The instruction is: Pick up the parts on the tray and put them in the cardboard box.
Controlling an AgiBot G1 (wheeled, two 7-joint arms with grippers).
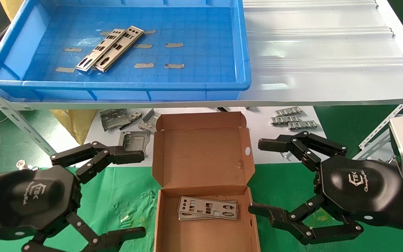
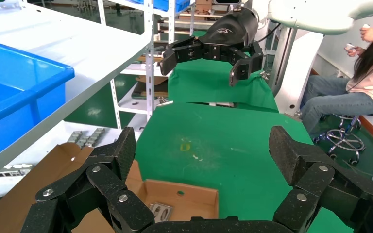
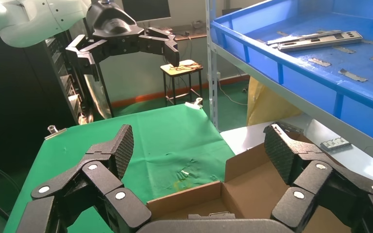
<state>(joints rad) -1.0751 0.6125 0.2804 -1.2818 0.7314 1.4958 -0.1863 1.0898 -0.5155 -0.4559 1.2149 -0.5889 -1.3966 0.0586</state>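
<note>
Left gripper (image 1: 136, 194) spread wide, nothing between the black linked fingers, hovering over the green cloth (image 1: 124, 199) just left of the cardboard box (image 1: 201, 154). Right gripper (image 1: 261, 178) also spread wide and empty, just right of the same box, one fingertip near the box's right wall. Both facing inward across the box.

Between them, the flat brown corrugated box, lid folded back toward the far side with tuck flaps standing at its edges, a round hole in the right flap. Inside the near compartment, thin silvery plates (image 1: 208, 209) lying flat, stacked slightly askew, punched with round and rectangular holes; number in the stack hard to tell.

Farther away, on the white ribbed shelf (image 1: 327, 52), the tray (image 1: 222, 75): shallow bright blue plastic, raised rim, grid-patterned floor, short strips of tan tape (image 1: 174, 45) stuck on it. In its left half, two more long narrow parts (image 1: 110, 49) side by side, touching, laid diagonally.

Under the shelf, on a white sheet (image 1: 257, 126) beyond the box: darker grey stamped brackets (image 1: 124, 120) to the left, small ridged silver clips (image 1: 292, 117) to the right.

In the left wrist view, seated person (image 2: 354, 82) at the far side of the room.
</note>
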